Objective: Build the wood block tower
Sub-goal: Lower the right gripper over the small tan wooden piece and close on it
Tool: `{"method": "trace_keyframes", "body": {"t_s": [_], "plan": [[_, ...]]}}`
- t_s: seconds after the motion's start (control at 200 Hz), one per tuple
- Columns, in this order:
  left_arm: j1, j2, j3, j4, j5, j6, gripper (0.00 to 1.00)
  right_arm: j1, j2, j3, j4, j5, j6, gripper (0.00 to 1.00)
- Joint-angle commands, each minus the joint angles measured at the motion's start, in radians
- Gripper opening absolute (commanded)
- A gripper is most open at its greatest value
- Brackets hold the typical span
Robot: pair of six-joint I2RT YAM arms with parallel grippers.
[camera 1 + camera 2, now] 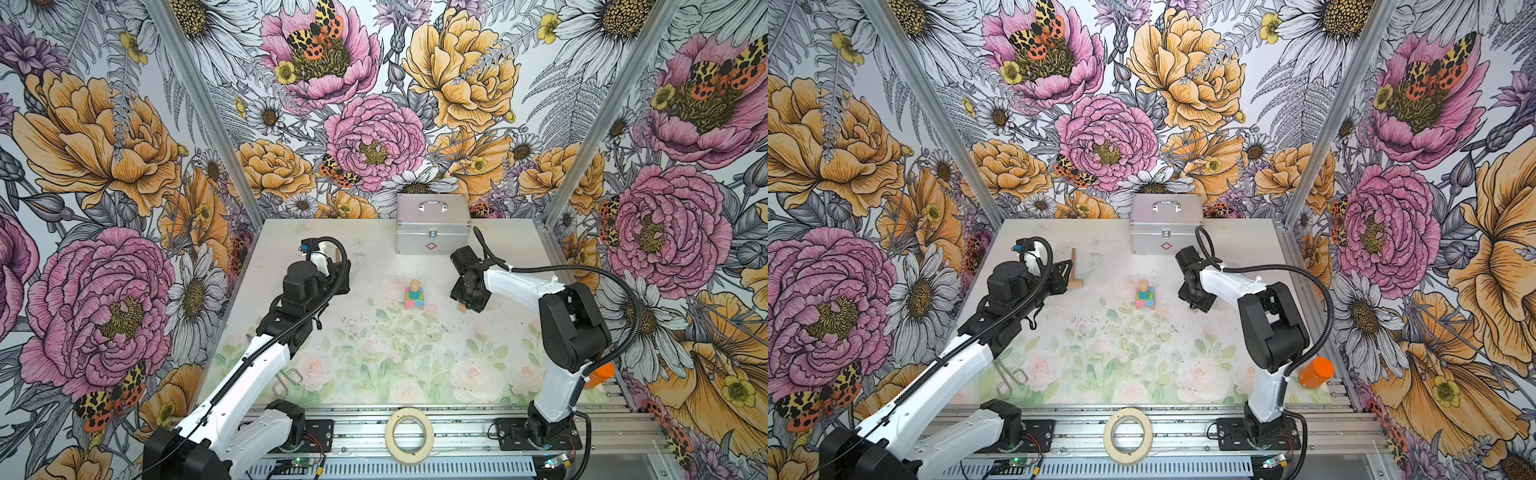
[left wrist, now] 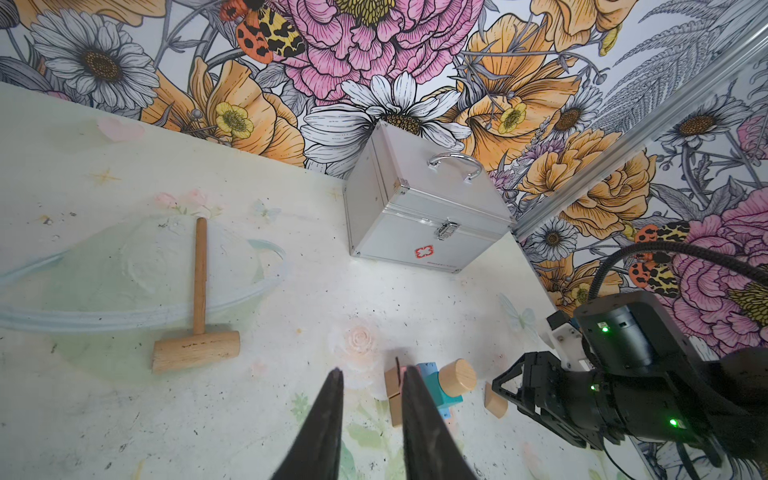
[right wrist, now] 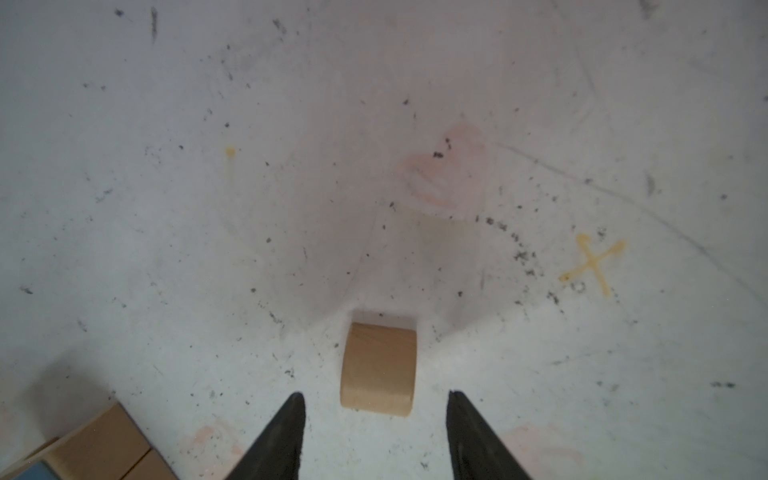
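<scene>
Block [image 3: 378, 368]: tan, loose, toward worktop [image 1: 374, 353] right edge from tower [image 1: 414, 294], centred just ahead of right claw [image 3: 376, 394].
Right claw: spread, empty, nearer.
Left claw [image 2: 370, 369]: slightly parted, empty.

- Right gripper [image 3: 375, 394]: we count two black fingertips [image 3: 282, 440], standing apart and gripping nothing.
- Rounded tan block [image 3: 378, 365]: we find it lying on the table, with its near end just between the tips and touching neither.
- Pair of tan blocks [image 3: 99, 440]: we see them side by side, touching, and cut off by the picture's edge.
- Blue block [image 3: 29, 471]: it lies against that pair, and we see only a corner of it.
- Table [image 3: 208, 208]: white, scuffed, speckled with dark grit.
- Marks we note on it: a faded pink heart [image 3: 449, 170], a yellow cross [image 3: 592, 264], a small yellow spot [image 3: 230, 151].
</scene>
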Motion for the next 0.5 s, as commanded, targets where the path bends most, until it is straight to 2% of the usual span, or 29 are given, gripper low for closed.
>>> {"method": "trace_keyframes", "body": {"t_s": [0.0,0.275,0.495], "plan": [[0.012,0.003,-0.014,0.009,0.026,0.011,0.27,0.001,0.024,0.031,-0.003,0.016,0.019,0.57],[0.022,0.012,-0.014,0.01,0.039,0.009,0.27,-0.005,0.069,0.053,-0.003,-0.005,0.013,0.55],[0.024,0.012,-0.017,0.01,0.039,0.009,0.27,-0.005,0.077,0.037,-0.004,-0.008,0.007,0.42]]}}
